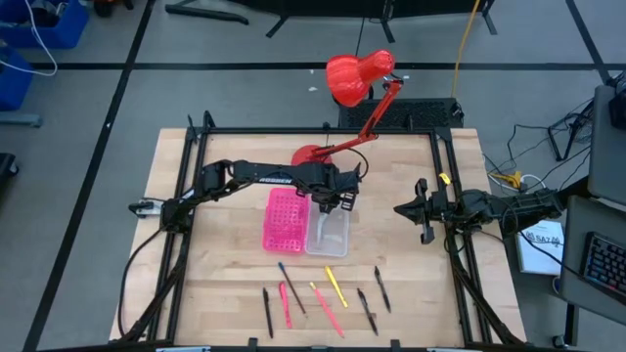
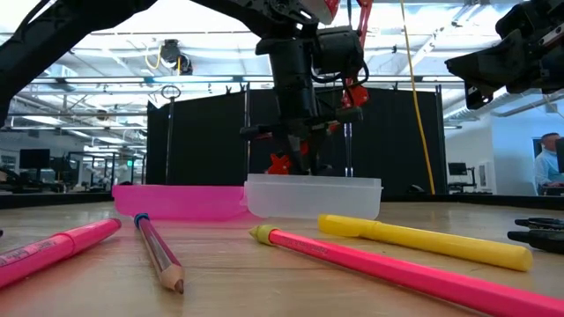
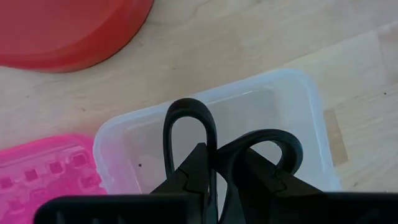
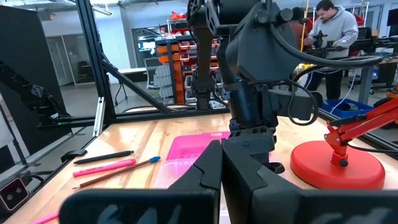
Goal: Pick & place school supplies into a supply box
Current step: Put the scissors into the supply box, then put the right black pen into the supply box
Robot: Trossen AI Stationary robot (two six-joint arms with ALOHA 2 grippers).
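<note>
My left gripper [image 1: 330, 202] hangs over the clear half [image 1: 329, 231] of the supply box, shut on small black-handled scissors [image 3: 231, 147]. Their two handle loops stick out past the fingertips toward the clear tray [image 3: 286, 99]; the blades show below the gripper. The box's pink half [image 1: 282, 219] lies beside the clear half, toward the table's left. Several pens and pencils [image 1: 323, 293] lie flat near the table's near edge. My right gripper [image 1: 401, 208] waits shut and level at the right side, touching nothing. My left gripper pinches the scissors between its two fingers [image 3: 186, 180], just behind where the two handle loops meet [image 3: 214, 163]. It comes from above, pointing steeply down. The scissors are lifted clear, blades lowest, above the clear tray.
A red desk lamp stands with its round base [image 1: 311, 154] just beyond the box, its arm reaching to the head [image 1: 357, 76] past the far edge. A person [image 4: 333, 28] works in the room behind the table. Bare wood lies between the box and the pens.
</note>
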